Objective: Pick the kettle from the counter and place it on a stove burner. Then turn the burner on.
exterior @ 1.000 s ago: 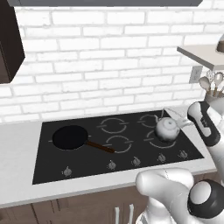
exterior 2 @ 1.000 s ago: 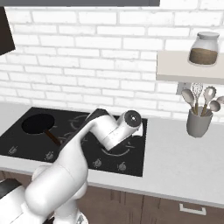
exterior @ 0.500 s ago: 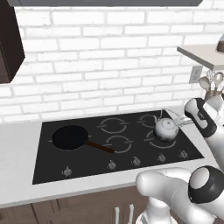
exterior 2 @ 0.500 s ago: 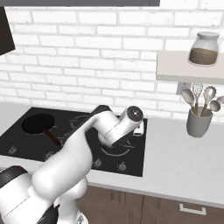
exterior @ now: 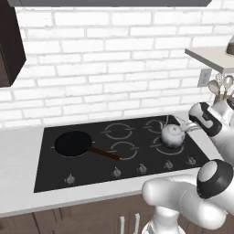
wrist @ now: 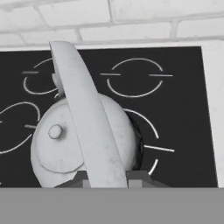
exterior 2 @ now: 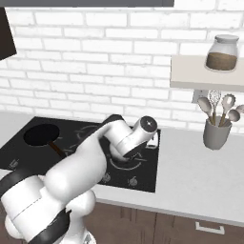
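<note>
Left base view: gripper (exterior: 186, 126) pinches the handle of the kettle (exterior: 172, 136), which hangs just above the stove burner (exterior: 168, 145); hand view: fingers (wrist: 139, 176) pressed against the handle, kettle body directly beyond them.

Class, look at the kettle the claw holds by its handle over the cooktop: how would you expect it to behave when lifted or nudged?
The kettle looks rigid polished metal, so probably stiff and somewhat slippery. Held by its thin arched handle in the claw, it may swing or tilt. Its round body likely rocks or slides on the smooth glass cooktop if pushed.
</note>
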You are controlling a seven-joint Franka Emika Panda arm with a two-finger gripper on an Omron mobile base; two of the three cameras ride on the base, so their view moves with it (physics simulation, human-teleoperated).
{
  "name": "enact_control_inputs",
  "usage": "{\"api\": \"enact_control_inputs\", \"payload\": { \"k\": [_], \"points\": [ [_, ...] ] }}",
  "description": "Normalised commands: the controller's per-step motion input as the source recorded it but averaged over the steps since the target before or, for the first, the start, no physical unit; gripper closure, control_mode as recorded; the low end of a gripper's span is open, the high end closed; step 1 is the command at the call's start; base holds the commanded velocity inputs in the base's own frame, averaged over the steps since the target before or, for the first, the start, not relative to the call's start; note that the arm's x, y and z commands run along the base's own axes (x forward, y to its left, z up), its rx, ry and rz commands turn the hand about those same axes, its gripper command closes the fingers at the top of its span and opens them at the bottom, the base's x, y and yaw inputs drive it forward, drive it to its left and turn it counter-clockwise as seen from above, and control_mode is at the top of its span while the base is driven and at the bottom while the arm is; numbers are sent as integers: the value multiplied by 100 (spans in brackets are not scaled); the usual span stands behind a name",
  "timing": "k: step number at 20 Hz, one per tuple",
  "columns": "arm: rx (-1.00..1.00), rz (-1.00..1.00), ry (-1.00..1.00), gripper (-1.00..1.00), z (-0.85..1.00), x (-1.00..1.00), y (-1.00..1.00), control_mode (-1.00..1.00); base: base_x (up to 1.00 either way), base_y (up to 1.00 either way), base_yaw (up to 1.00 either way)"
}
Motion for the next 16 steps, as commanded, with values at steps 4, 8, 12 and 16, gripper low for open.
{"api": "enact_control_inputs", "payload": {
  "k": [4,8,12,16],
  "points": [
    [0,0,0,100,-19,37,0,-100,0,0,0],
    [0,0,2,100,-17,18,-8,-100,0,0,0],
    [0,0,4,100,-18,14,-10,-100,0,0,0],
    [0,0,2,100,-19,20,-4,-100,0,0,0]
  ]
}}
